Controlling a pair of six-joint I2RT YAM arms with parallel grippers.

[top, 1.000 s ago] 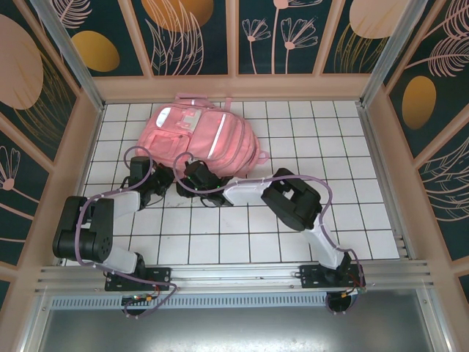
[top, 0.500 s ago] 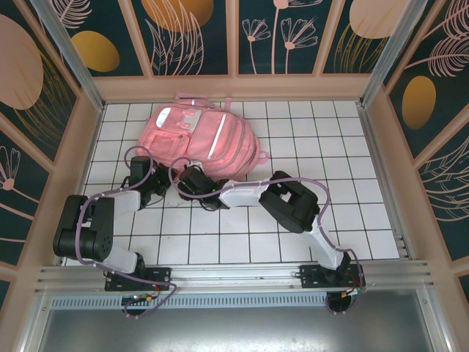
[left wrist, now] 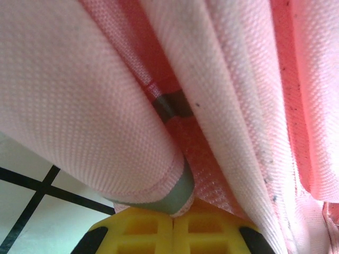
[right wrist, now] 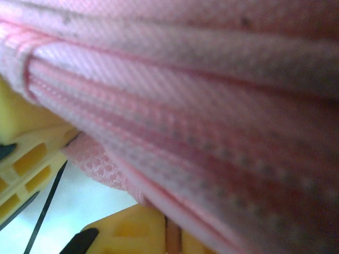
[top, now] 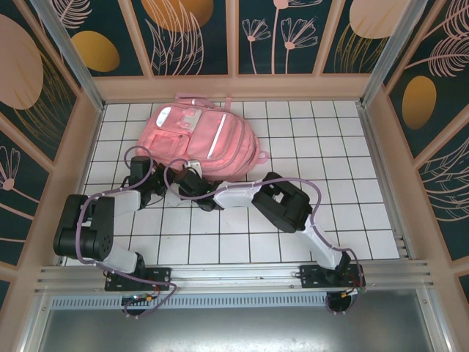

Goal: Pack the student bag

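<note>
Overhead view: the student bag (top: 201, 136), a large soft pink backpack with a pale reflective strip, is shown lying flat on the white tiled table (top: 308, 139), in the far left-of-centre part, its straps toward the rear wall. Both arms are extended to the bag's near edge, the left gripper (top: 157, 180) at the near-left corner and the right gripper (top: 189, 172) just beside it, to its right. Left wrist view: the left gripper (left wrist: 173, 225) is seen with its yellow pads (left wrist: 143, 233) pressed together, only a thin seam being left between them; a grey-trimmed hem of the bag (left wrist: 79, 106) rests against their tips, and whether any cloth is pinched cannot be told. White tile with black grid lines is visible under the hem at lower left. Right wrist view: the right gripper (right wrist: 170, 235) is drawn nearly closed, a narrow strip of the bag's pink fabric (right wrist: 212, 106) being held between its yellow pads (right wrist: 132, 230). A further yellow ribbed part (right wrist: 21, 164) is seen at the left edge; to which gripper it belongs cannot be told.
</note>
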